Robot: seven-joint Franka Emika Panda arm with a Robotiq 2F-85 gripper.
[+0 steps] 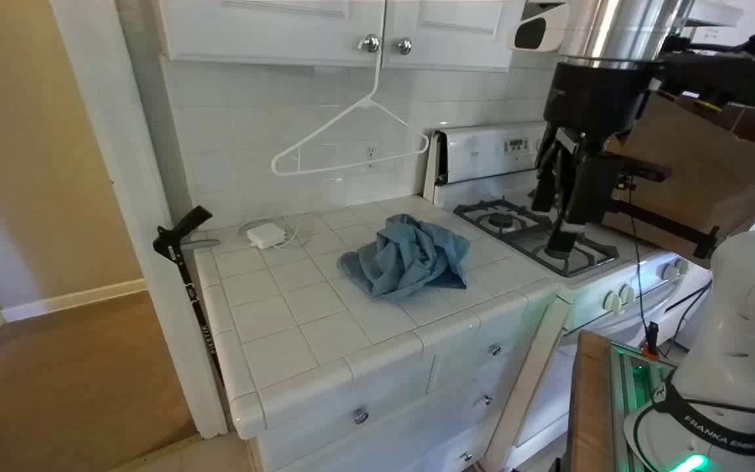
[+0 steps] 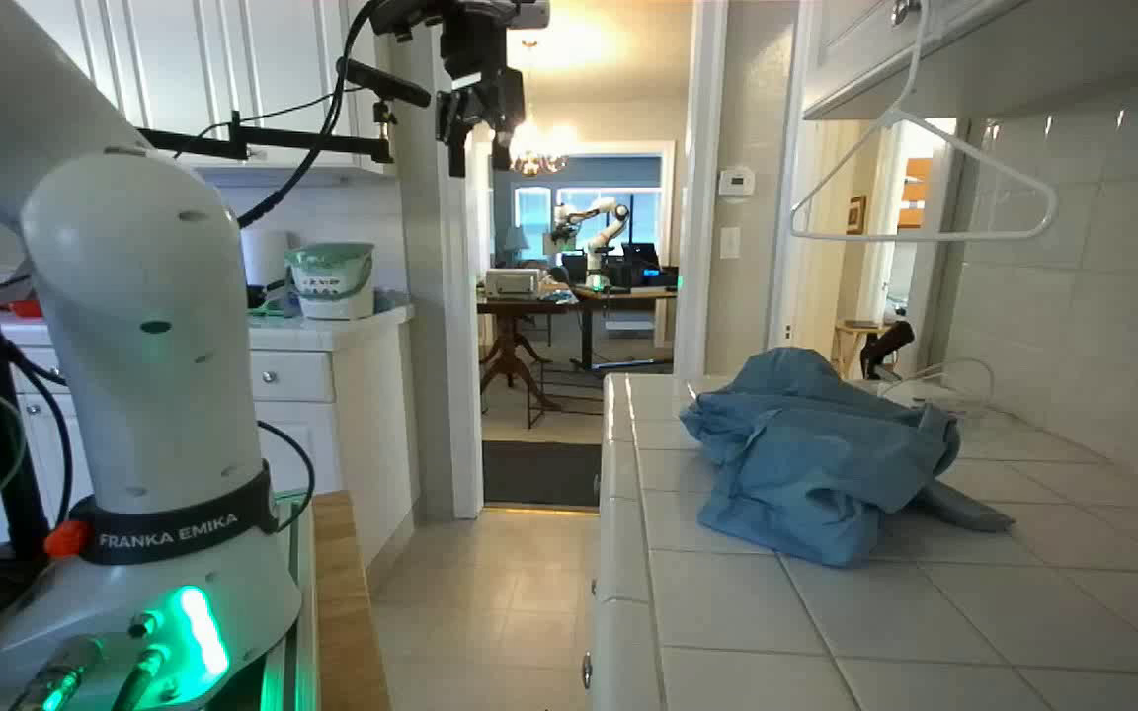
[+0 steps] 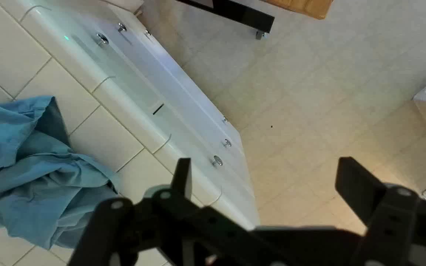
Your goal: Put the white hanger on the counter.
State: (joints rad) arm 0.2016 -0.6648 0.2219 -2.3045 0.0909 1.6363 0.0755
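The white hanger hangs by its hook from a round knob of the upper cabinet, above the counter and in front of the tiled wall. It also hangs in an exterior view and is out of the wrist view. The white-tiled counter lies below it, over white drawers; it also shows in an exterior view and the wrist view. My gripper is in the air over the floor by the counter's front edge, pointing down, away from the hanger. It also shows in an exterior view. In the wrist view its fingers are wide apart, nothing between them.
A crumpled blue cloth lies on the counter under the hanger. A small white box with a cable sits at the back. The gas stove adjoins the counter. Upper cabinets overhang. A black cane leans at the counter's end.
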